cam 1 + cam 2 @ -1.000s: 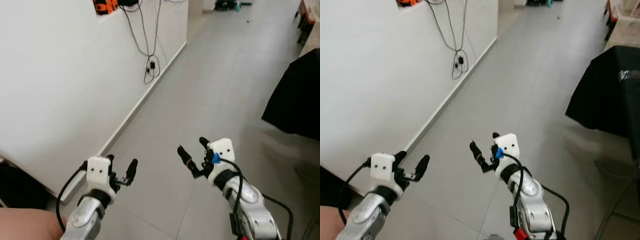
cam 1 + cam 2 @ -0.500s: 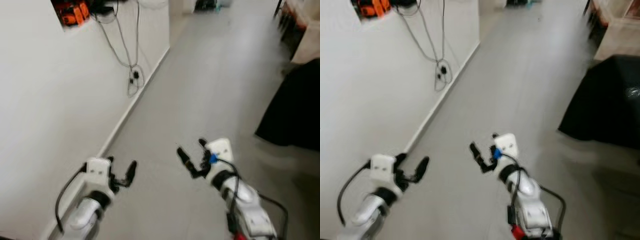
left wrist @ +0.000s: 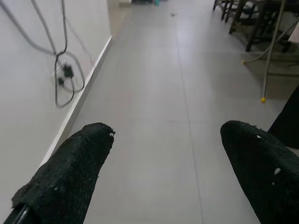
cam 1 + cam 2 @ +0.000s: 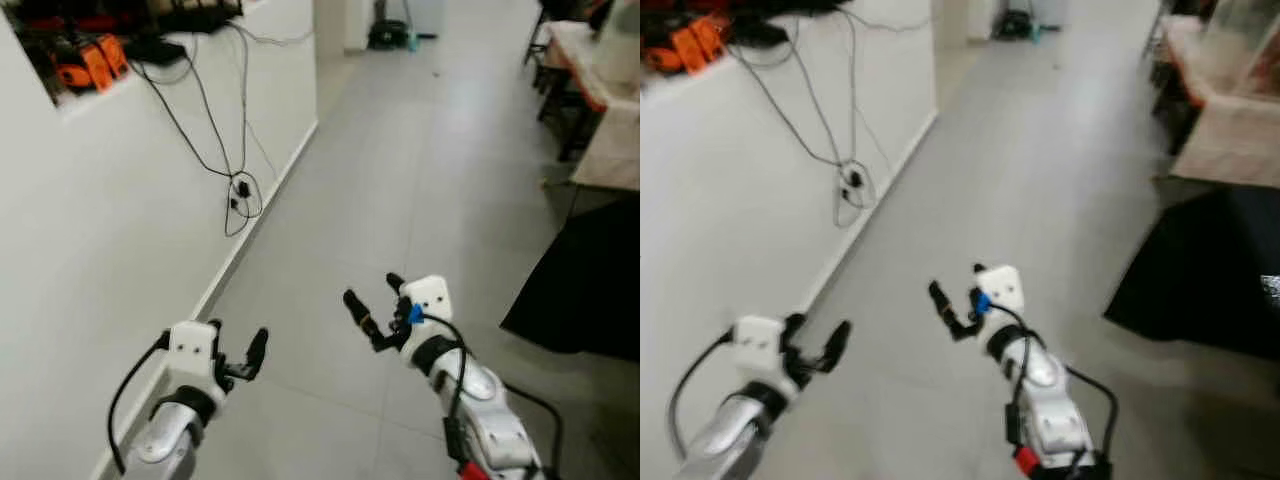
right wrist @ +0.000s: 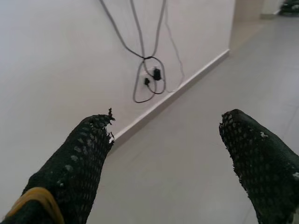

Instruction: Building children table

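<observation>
Both arms are held out in front of me over a grey tiled floor (image 4: 400,170). My left gripper (image 4: 238,342) hangs low near the white wall, open, with nothing between its fingers. My right gripper (image 4: 372,293) is at the middle of the view, also open and empty. In the left wrist view the left gripper (image 3: 168,140) has bare floor between its black fingertips (image 3: 88,144). In the right wrist view the right gripper (image 5: 166,126) faces the wall and its baseboard. No table part is in sight.
A white wall (image 4: 90,220) runs along my left, with black cables (image 4: 235,190) hanging to a wall socket and orange tools (image 4: 85,65) on a ledge. A black cloth-covered shape (image 4: 590,280) stands at right, with furniture (image 4: 570,60) behind it. The corridor runs ahead.
The camera has swung up and on along the corridor, so the ledge and far furniture now show. Both arms keep the same pose, grippers still open.
</observation>
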Controlling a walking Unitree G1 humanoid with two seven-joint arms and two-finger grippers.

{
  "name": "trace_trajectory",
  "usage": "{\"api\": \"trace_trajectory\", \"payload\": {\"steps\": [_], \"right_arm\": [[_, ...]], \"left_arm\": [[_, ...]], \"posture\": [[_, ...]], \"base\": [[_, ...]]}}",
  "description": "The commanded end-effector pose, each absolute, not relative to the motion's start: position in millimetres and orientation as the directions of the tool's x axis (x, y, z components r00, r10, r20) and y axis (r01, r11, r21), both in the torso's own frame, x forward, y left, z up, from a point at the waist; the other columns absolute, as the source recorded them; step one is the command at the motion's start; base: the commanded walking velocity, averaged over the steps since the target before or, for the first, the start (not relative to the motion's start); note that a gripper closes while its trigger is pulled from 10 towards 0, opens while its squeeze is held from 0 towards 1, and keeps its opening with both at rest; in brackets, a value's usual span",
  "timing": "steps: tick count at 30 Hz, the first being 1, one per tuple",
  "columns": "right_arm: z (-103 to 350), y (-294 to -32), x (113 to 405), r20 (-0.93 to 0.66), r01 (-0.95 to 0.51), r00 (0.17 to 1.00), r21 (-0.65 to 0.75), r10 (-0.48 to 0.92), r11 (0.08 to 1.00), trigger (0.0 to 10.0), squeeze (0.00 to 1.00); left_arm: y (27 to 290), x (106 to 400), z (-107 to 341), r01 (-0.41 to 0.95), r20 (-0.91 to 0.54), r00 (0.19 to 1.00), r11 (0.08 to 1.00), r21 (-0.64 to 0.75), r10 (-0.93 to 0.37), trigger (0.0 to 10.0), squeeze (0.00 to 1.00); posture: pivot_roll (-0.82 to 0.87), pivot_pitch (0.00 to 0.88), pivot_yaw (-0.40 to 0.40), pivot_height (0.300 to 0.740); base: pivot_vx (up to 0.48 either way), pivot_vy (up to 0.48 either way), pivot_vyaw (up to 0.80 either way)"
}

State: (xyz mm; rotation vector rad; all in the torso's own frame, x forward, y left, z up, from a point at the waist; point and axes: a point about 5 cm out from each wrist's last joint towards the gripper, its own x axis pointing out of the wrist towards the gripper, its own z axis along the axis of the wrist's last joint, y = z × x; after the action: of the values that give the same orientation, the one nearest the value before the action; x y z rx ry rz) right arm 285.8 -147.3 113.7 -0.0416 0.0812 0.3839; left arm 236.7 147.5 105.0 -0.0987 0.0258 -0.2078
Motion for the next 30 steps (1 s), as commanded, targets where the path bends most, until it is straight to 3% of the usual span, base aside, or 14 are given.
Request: {"api": "trace_trajectory", "payload": {"steps": [1, 21, 30], "right_arm": [[109.4, -151.1, 283.7, -0.090, -0.369, 0.926, 0.000, 0.367, 0.929, 10.0, 0.00], [110.8, -144.0, 279.8, -0.027, -0.476, 0.878, 0.074, 0.478, 0.877, 10.0, 0.00], [173.7, -130.5, 289.2, 0.169, -0.594, 0.795, 0.028, 0.582, 0.804, 10.0, 0.00]], "left_arm": [[142.7, 234.5, 100.7, 0.225, -0.029, 0.973, 0.969, -0.104, -0.229, 10.0, 0.00], [144.6, 237.5, 97.2, 0.249, -0.037, 0.967, 0.964, -0.094, -0.254, 10.0, 0.00], [143.4, 247.2, 108.6, 0.264, 0.012, 0.964, 0.962, -0.076, -0.264, 10.0, 0.00]], "posture": [[-0.02, 0.090, 0.016, 0.740], [-0.02, 0.049, 0.044, 0.740], [-0.03, 0.020, 0.048, 0.740]], "base": [[0.465, 0.000, -0.80], [0.460, 0.000, -0.80], [0.000, 0.000, -0.80]]}}
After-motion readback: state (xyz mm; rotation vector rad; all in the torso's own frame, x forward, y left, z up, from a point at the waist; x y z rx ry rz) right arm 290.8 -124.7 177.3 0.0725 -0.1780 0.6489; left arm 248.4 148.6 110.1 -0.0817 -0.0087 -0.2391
